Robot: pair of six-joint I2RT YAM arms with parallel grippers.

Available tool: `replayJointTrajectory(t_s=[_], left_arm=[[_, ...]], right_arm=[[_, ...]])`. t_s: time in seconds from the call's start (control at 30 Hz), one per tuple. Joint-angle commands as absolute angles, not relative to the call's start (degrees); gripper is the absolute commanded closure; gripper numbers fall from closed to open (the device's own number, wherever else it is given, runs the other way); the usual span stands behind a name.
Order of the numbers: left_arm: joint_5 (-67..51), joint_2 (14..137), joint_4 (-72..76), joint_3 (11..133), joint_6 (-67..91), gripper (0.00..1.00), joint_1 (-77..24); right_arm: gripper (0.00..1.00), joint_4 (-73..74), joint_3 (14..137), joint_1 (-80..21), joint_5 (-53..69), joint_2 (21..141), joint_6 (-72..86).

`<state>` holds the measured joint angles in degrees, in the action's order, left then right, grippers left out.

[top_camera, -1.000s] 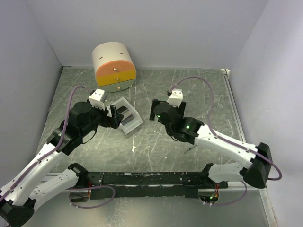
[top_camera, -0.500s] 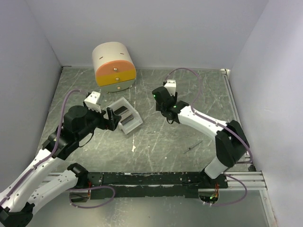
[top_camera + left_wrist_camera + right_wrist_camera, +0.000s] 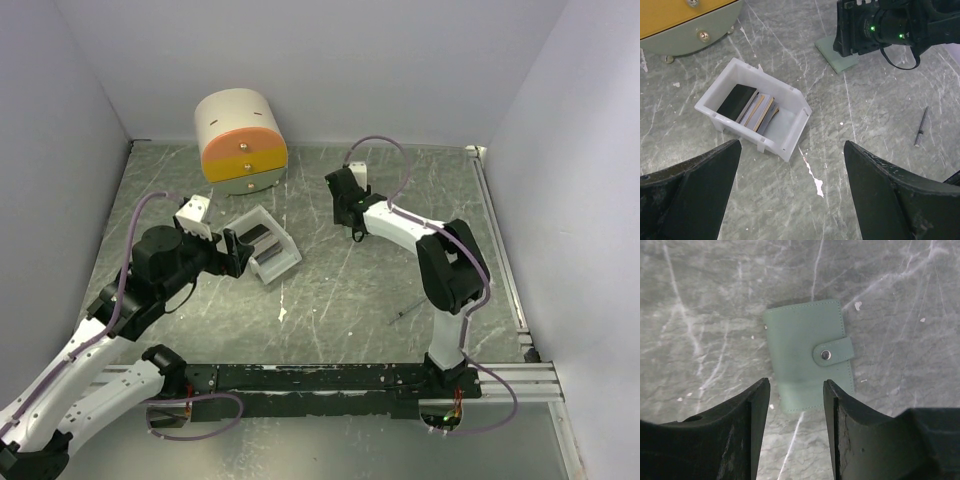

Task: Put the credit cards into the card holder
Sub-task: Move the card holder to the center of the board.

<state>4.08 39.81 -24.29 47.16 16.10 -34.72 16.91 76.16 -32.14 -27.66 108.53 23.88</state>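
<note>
The card holder (image 3: 807, 352), a closed grey-green wallet with a snap clasp, lies flat on the table. My right gripper (image 3: 796, 387) hovers just over its near edge with the jaws partly apart and nothing between them. In the left wrist view only a corner of the card holder (image 3: 836, 52) shows under the right gripper (image 3: 880, 27). The credit cards (image 3: 751, 106), dark ones with an orange-edged one among them, stand leaning inside a white box (image 3: 799, 102). My left gripper (image 3: 791, 145) is wide open, held above the table just in front of that box.
A cream cylinder with orange and yellow drawers (image 3: 240, 140) stands at the back left, behind the white box (image 3: 285, 262). A thin metal rod (image 3: 408, 311) lies on the table to the right. Walls enclose the table on three sides.
The right arm has stretched toward the back of the table, bringing its gripper over the card holder, and its jaws have narrowed. The left gripper has drawn back slightly from the box.
</note>
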Motion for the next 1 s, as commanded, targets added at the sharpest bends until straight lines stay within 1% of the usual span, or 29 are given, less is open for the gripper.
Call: replayJointTrajectory(t_s=[0.0, 0.23, 0.47, 0.77, 0.97], left_arm=[[5.36, 38.84, -24.49, 46.63, 15.2, 0.04, -35.07], [4.3, 38.96, -24.55, 46.58, 15.14, 0.04, -35.07], [3.49, 39.35, -24.39, 46.47, 14.97, 0.04, -35.07], [3.15, 39.38, -24.41, 46.52, 14.86, 0.04, -35.07], [3.4, 39.03, -24.26, 46.4, 14.81, 0.04, -35.07]], right_arm=[[0.52, 15.7, 77.58, -29.93, -25.26, 110.73, 21.28], [0.51, 17.16, 81.08, -28.51, -24.81, 115.41, 20.37], [0.52, 15.18, 78.81, -26.23, -24.43, 118.18, 18.9], [0.77, 13.41, 73.57, -25.22, -22.68, 117.09, 17.99], [0.89, 13.09, 71.12, -25.14, -22.15, 114.78, 17.85]])
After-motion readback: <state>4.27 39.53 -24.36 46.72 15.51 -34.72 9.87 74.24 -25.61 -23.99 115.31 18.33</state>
